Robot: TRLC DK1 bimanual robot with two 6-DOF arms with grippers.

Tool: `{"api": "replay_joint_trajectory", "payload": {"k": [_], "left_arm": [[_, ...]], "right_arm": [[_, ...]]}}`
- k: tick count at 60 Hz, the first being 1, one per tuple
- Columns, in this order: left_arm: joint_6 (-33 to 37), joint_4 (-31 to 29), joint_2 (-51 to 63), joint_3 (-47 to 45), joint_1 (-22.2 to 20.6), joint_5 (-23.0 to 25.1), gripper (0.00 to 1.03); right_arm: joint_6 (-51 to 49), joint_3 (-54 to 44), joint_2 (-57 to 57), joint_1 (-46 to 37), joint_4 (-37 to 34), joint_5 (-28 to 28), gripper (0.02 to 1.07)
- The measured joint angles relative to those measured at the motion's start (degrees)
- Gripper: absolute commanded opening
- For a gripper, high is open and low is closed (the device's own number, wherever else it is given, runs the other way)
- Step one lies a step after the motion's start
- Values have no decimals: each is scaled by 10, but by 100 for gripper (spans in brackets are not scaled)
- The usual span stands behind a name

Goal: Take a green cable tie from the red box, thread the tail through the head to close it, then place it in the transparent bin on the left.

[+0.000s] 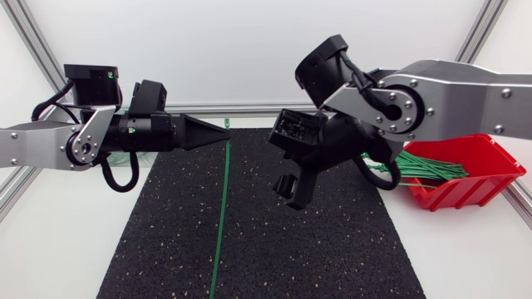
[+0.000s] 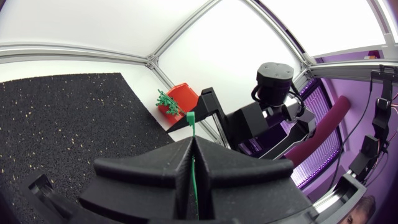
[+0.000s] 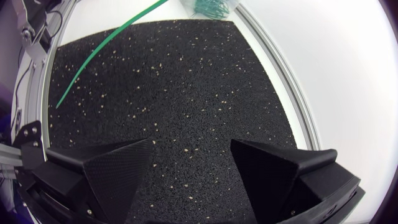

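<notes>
My left gripper (image 1: 218,133) points right over the mat's far edge and is shut on a green cable tie (image 1: 222,208). The tie hangs straight down from the fingertips, unlooped, along the mat. In the left wrist view the tie's end (image 2: 191,119) sticks out past the closed fingers (image 2: 168,163). My right gripper (image 1: 291,187) hangs open above the mat's middle, to the right of the tie and not touching it. Its two fingers (image 3: 118,168) stand wide apart with nothing between them. The red box (image 1: 478,162) with several green ties sits at the right. Ahead of the right gripper, the transparent bin (image 3: 211,7) holds green ties.
A black speckled mat (image 1: 291,249) covers the table's middle, with white table surface (image 1: 66,241) on both sides. An aluminium frame rail (image 3: 280,74) runs along the mat's edge. My right arm's body (image 2: 273,106) shows ahead of the left gripper, close to the red box (image 2: 177,99).
</notes>
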Motion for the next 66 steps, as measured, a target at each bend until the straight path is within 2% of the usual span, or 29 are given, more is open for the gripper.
{"api": "replay_joint_trajectory", "payload": {"k": [12, 23, 29, 38, 46, 53, 58, 62, 66], "left_arm": [[17, 0, 46, 34, 13, 3, 3], [37, -34, 77, 49, 15, 10, 3], [45, -57, 87, 64, 15, 11, 3], [87, -136, 101, 98, 15, 11, 3], [151, -244, 126, 145, 15, 11, 3], [213, -329, 154, 184, 15, 11, 3], [242, -356, 165, 198, 15, 11, 3], [254, -361, 169, 202, 14, 11, 3], [263, -362, 169, 203, 13, 11, 3]], "right_arm": [[-100, 7, 41, 18, 8, 50, 103], [-191, -37, 34, 71, 140, 141, 103], [-239, -73, 30, 99, 200, 168, 103], [-298, -97, 30, 113, 252, 174, 103], [-342, -99, 30, 113, 303, 181, 103], [-397, -128, 30, 121, 412, 186, 102], [-444, -167, 30, 132, 493, 188, 97], [-471, -190, 33, 142, 523, 193, 93], [-491, -203, 40, 151, 535, 194, 84]]}}
